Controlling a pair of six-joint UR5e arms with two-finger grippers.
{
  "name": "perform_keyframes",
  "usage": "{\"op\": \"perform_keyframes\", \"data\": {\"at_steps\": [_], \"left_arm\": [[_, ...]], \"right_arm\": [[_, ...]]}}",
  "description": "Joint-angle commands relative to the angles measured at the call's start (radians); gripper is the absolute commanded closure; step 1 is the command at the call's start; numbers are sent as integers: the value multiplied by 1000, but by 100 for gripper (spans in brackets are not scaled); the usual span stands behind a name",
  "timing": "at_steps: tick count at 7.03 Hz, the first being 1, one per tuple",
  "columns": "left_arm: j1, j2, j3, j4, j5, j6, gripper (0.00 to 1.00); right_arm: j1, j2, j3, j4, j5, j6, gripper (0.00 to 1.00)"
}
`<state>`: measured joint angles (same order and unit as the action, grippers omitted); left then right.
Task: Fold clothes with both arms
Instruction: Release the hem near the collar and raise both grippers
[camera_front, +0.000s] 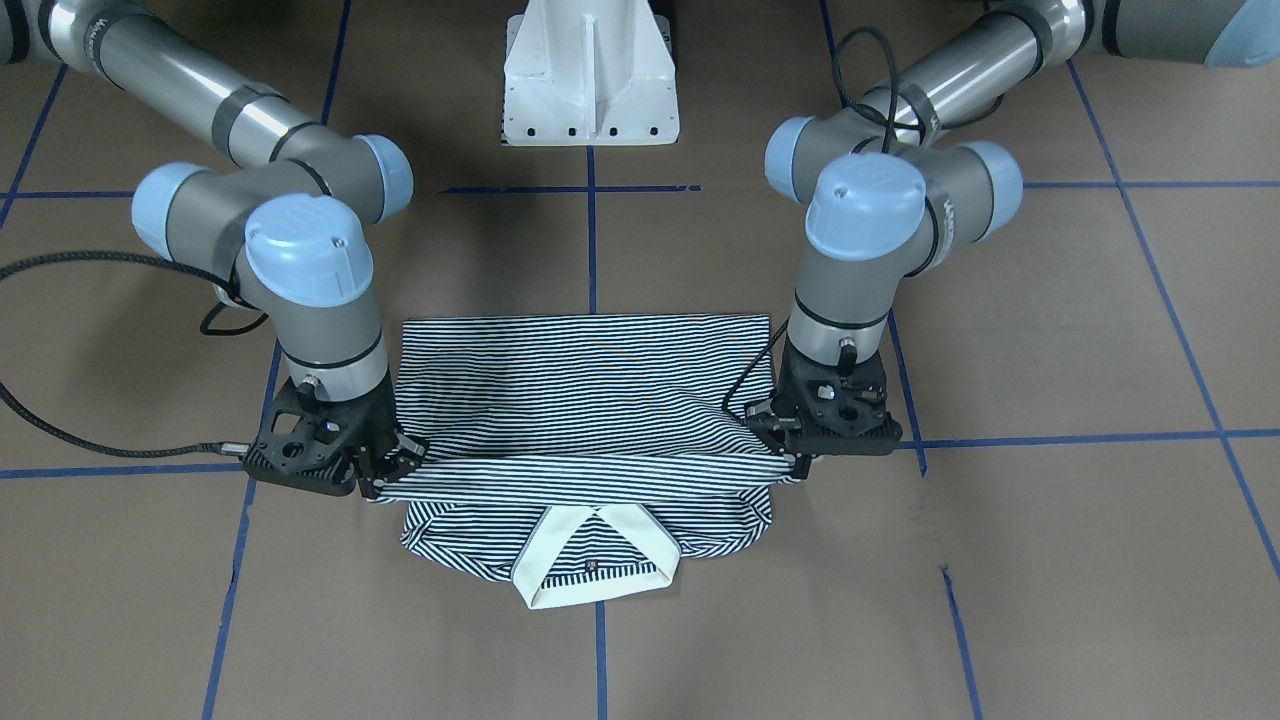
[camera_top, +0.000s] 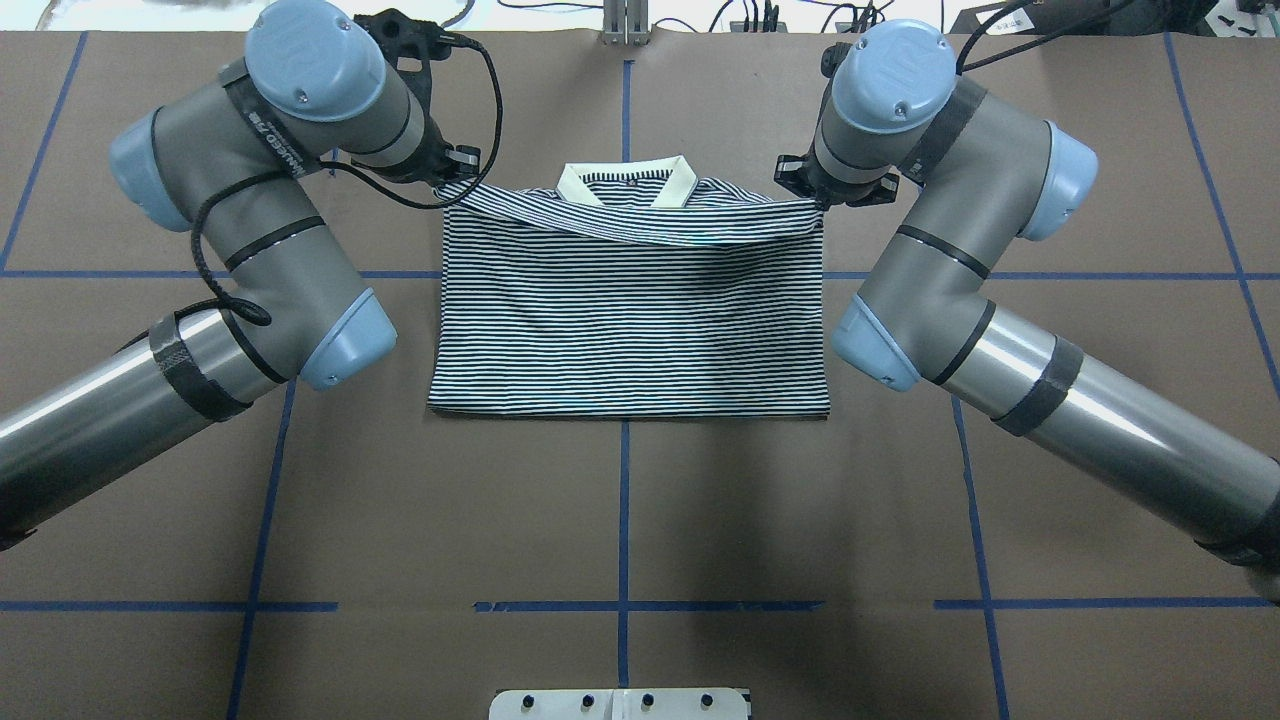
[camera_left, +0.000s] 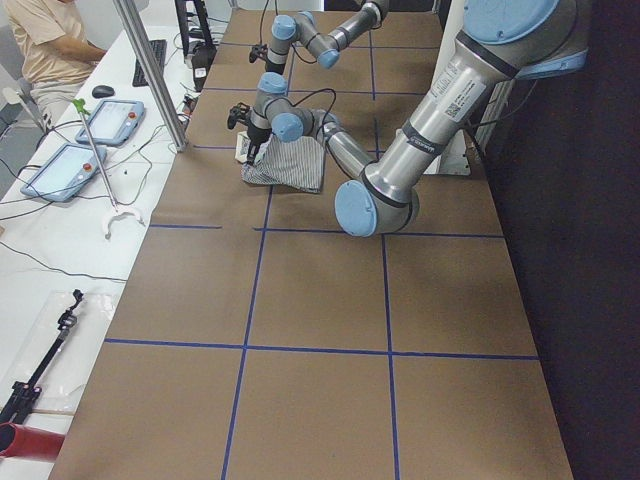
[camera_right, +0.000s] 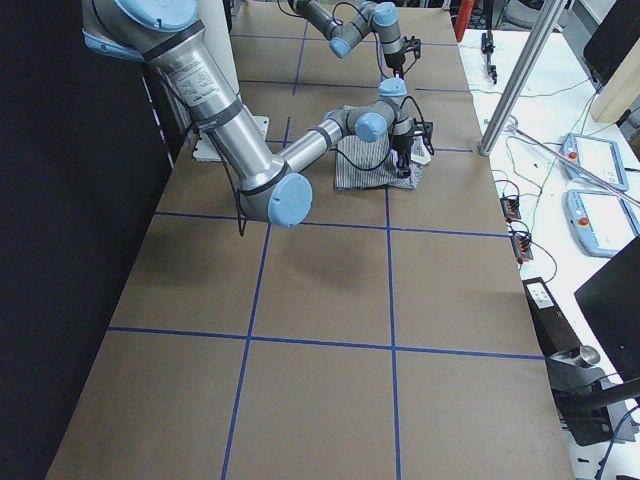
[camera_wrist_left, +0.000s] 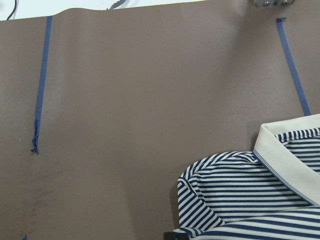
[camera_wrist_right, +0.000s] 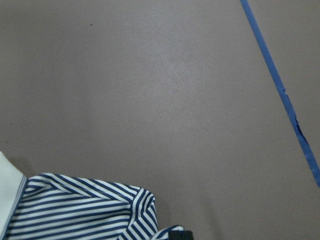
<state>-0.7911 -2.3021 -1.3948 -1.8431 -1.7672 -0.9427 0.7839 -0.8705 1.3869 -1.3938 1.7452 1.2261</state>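
The navy-and-white striped polo shirt lies folded on the brown table, its white collar on the side away from the robot. In the overhead view the shirt has a folded-over edge stretched taut just below the collar. My left gripper is shut on that edge's left end and shows in the front view. My right gripper is shut on the right end and shows in the front view. Both wrist views show the shirt's shoulder; the fingertips are almost hidden.
The white pedestal base stands behind the shirt. Blue tape lines grid the brown table. In the left side view a side bench with tablets, a metal post and a seated person lie beyond the far edge.
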Motion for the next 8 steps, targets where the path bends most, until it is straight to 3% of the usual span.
{"op": "perform_keyframes", "data": {"at_steps": [1,3,4,5,6,8], "left_arm": [[3,-19,176,-143,11,9,100],[13,-13,195,-169,14,13,100],[13,-8,185,-171,14,13,81],[13,12,140,-170,11,15,1],[13,80,9,-165,0,63,0],[15,258,-244,-165,-116,179,0]], "right_arm": [[-3,22,-109,76,-19,-2,100],[-8,18,-121,85,-19,-11,100],[-12,13,-123,85,-21,-14,21],[-18,14,-123,99,-38,-19,0],[-2,16,-114,117,-26,-72,0],[84,-33,-59,127,130,-256,0]]}}
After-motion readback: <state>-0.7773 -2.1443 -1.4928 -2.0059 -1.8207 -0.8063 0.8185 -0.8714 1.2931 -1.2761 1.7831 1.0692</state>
